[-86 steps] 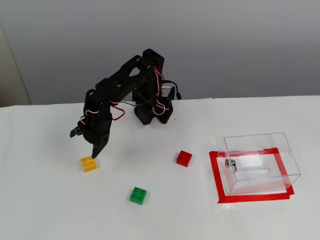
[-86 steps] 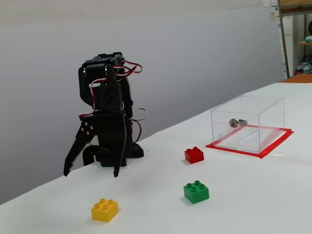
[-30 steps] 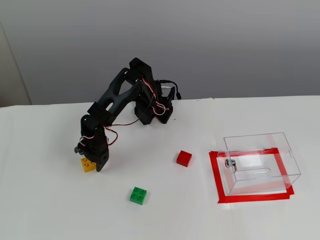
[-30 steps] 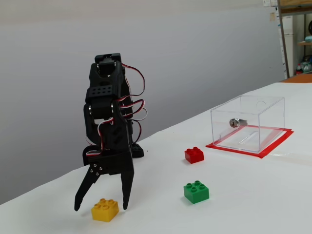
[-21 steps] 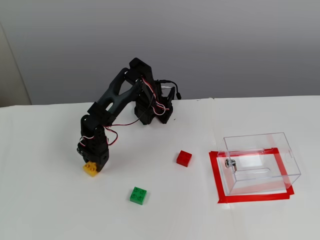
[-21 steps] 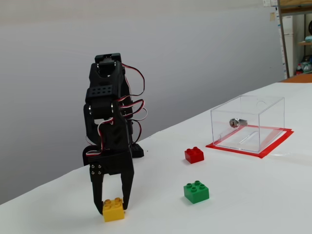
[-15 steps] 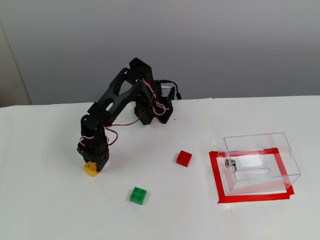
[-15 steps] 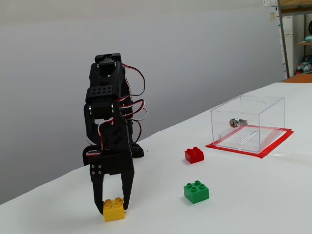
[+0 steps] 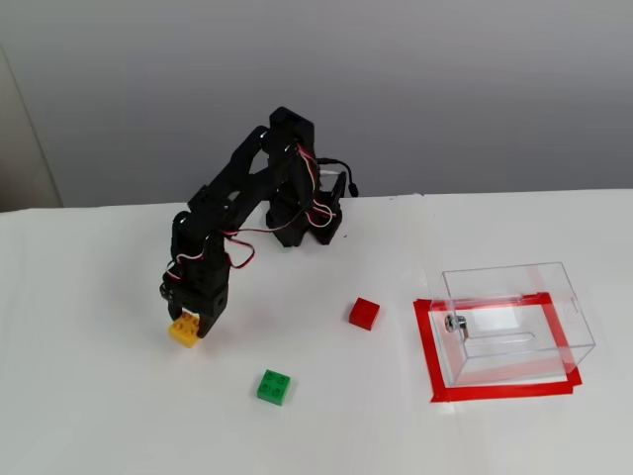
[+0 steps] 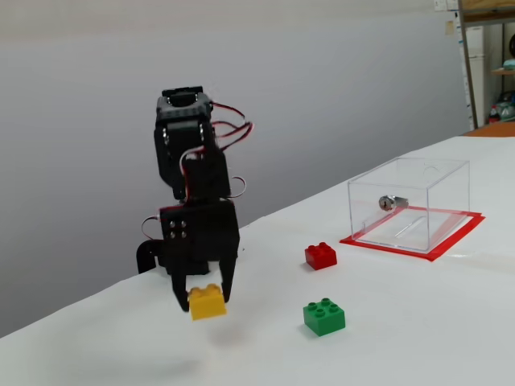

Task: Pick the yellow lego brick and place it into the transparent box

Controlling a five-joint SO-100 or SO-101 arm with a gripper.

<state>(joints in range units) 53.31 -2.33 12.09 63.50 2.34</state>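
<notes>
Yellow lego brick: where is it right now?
The yellow lego brick is held in the gripper, lifted off the table, left of the green brick in both fixed views, far from the transparent box.

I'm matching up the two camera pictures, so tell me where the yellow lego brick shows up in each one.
In a fixed view, the yellow lego brick sits left of centre, clamped in the tool, left of and above the green brick.
In a fixed view from low at the side, the yellow lego brick hangs lower left of centre, lifted off the table.
Shared landmark: the green brick, right of the yellow one in both fixed views.
</notes>
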